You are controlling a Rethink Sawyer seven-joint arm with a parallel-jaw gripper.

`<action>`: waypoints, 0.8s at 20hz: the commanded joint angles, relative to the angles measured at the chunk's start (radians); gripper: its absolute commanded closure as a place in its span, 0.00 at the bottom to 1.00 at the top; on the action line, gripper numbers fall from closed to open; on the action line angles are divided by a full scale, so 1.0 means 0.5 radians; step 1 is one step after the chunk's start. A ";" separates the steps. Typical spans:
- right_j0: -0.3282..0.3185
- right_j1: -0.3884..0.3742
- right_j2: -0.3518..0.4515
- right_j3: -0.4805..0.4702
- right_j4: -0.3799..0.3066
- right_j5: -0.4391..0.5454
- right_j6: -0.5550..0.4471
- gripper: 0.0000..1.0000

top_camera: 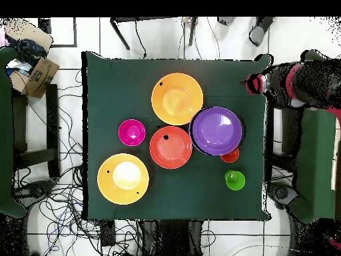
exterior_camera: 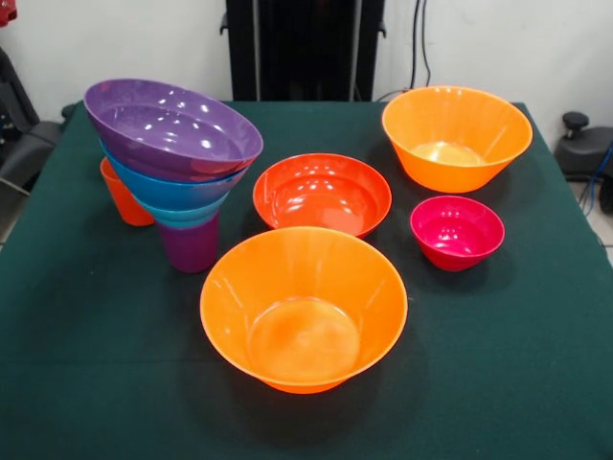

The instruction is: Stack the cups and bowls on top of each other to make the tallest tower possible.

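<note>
The tower stands at the table's left in the front view: a purple cup (exterior_camera: pixel 190 247) at the bottom, then a teal bowl (exterior_camera: pixel 182 214), a blue bowl (exterior_camera: pixel 170 188) and a large purple bowl (exterior_camera: pixel 172 129) on top, tilted. From overhead only the purple bowl (top_camera: pixel 218 131) shows. An orange cup (exterior_camera: pixel 122 196) (top_camera: pixel 230 157) stands right beside the tower. A green cup (top_camera: pixel 234 180) stands apart and is hidden in the front view. My gripper (top_camera: pixel 252 84) hangs off the table's corner, away from all of these, and holds nothing that I can see.
Two large orange bowls (exterior_camera: pixel 304 307) (exterior_camera: pixel 457 134), a shallow red-orange bowl (exterior_camera: pixel 322 195) and a small magenta bowl (exterior_camera: pixel 457 231) stand upright and apart on the green cloth (exterior_camera: pixel 77 316). Cables and boxes lie on the floor around the table.
</note>
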 commanded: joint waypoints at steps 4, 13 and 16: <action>0.274 -0.169 -0.264 0.107 -0.028 -0.078 0.439 0.00; 0.458 -0.421 -0.413 0.311 0.083 -0.107 0.736 0.00; 0.505 -0.450 -0.441 0.389 0.105 -0.176 0.804 0.00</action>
